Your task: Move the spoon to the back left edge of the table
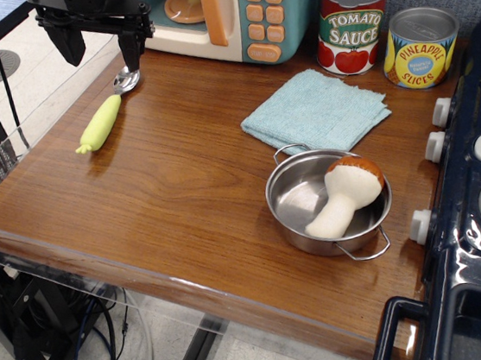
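The spoon lies flat on the brown wood table near its back left edge. Its lime-green handle points toward the front left and its shiny metal bowl lies toward the back, just under my right finger. My black gripper hangs open above the bowl end of the spoon, raised off the table. It holds nothing. Its upper part is cut off by the top of the frame.
A toy microwave stands at the back. Tomato sauce and pineapple cans stand at the back right. A light blue cloth lies mid-table. A steel pot holds a toy mushroom. A dark blue stove is at right.
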`<action>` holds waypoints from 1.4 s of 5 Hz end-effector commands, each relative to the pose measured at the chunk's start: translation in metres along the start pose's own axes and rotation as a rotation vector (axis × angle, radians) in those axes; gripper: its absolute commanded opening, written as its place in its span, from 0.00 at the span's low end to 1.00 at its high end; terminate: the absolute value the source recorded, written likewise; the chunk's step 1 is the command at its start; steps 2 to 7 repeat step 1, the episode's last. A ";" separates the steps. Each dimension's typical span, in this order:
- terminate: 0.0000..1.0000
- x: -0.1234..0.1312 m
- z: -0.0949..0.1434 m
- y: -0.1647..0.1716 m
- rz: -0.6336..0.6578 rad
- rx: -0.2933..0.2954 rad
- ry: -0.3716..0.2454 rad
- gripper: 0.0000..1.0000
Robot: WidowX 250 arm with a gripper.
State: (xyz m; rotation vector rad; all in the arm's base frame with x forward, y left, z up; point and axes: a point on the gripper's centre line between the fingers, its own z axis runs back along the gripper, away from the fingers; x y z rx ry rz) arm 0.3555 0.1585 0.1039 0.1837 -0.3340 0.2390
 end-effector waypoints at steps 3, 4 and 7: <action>1.00 0.002 0.023 0.007 -0.002 0.012 -0.054 1.00; 1.00 0.002 0.023 0.007 -0.002 0.012 -0.054 1.00; 1.00 0.002 0.023 0.007 -0.002 0.012 -0.054 1.00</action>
